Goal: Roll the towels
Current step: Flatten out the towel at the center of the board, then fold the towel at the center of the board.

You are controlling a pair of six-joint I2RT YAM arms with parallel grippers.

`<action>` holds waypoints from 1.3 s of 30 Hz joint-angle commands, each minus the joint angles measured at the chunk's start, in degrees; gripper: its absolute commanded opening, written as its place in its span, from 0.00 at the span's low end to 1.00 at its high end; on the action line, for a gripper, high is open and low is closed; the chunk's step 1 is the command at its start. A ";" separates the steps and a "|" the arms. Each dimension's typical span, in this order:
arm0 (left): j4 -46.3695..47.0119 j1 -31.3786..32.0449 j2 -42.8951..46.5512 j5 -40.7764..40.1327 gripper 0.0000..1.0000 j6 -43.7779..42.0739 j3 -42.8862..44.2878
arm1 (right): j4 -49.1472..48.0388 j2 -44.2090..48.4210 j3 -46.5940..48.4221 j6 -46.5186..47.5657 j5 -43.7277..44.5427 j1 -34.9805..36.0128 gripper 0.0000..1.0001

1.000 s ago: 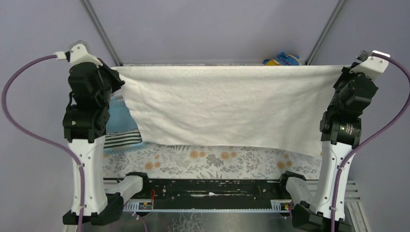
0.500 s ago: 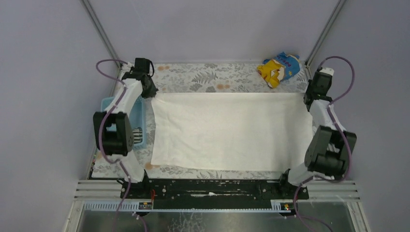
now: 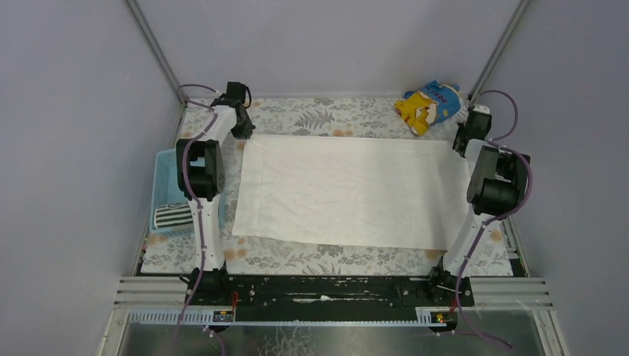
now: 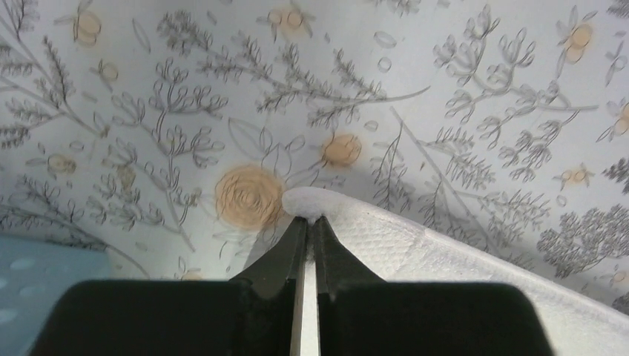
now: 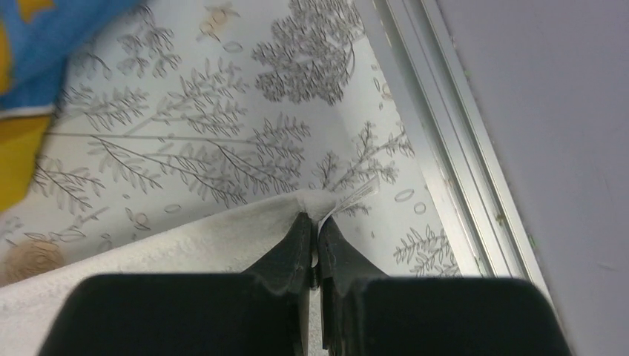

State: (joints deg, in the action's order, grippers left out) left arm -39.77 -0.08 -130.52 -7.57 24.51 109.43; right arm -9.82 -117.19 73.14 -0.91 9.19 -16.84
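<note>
Top external: floral tablecloth [image 3: 334, 256] beneath flat white towel [image 3: 348, 189], lilac walls [image 3: 319, 44].

Top external: high, behind the arm bases, looking down on the whole floral table [image 3: 334, 256].
Left wrist: close, looking down past left gripper [image 4: 308, 228] at far-left corner of white towel [image 3: 348, 189].
Right wrist: same, past right gripper [image 5: 314, 226], far-right corner.
Shared: both corners, floral table.

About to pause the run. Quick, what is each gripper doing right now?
Left gripper: shut on the far left corner of the white towel.
Right gripper: shut on the white towel's far right corner.
</note>
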 commanded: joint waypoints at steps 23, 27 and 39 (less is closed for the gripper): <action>2.87 -4.02 19.64 -3.86 0.00 1.34 -15.93 | 4.98 18.08 -3.78 -3.78 7.32 -2.41 0.00; 2.80 -4.53 22.35 -4.32 0.00 1.81 -17.71 | 3.18 21.62 -7.02 -4.50 5.76 -2.60 0.00; 0.04 -7.25 11.57 -4.63 0.00 1.74 -0.28 | 0.10 11.72 1.96 -2.30 -2.45 -2.54 0.00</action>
State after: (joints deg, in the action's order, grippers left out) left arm -40.14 -3.95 -114.80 -5.34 27.59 101.30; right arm -4.73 -101.73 69.58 -4.97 4.25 -17.17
